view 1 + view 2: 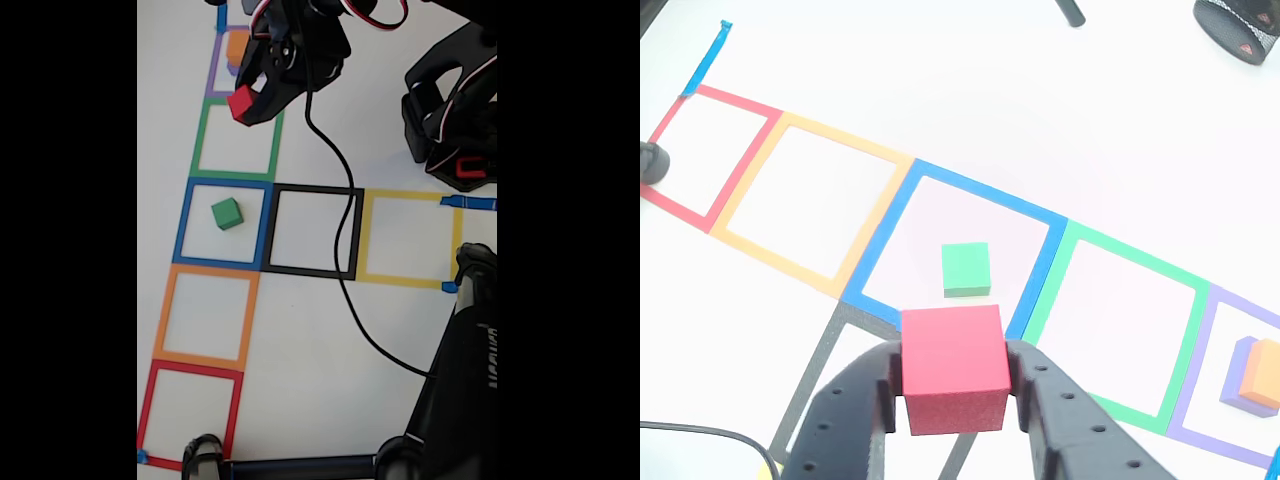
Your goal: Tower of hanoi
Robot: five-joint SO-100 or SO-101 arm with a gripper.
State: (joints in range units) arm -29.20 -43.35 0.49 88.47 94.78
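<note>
Pincer (954, 385) grips one red cube (952, 368); one green cube (966, 269) sits in the blue square (885, 218).

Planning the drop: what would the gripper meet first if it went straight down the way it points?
Probably bare table inside the blue square, beside the green cube; depth is unclear. The gripper holds the red cube.

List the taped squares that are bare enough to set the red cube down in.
Bare: green-outlined square, black square, yellow square, orange square, red square. Taken: blue square holds the green cube; purple square holds the orange cube stacked on purple cube.
</note>
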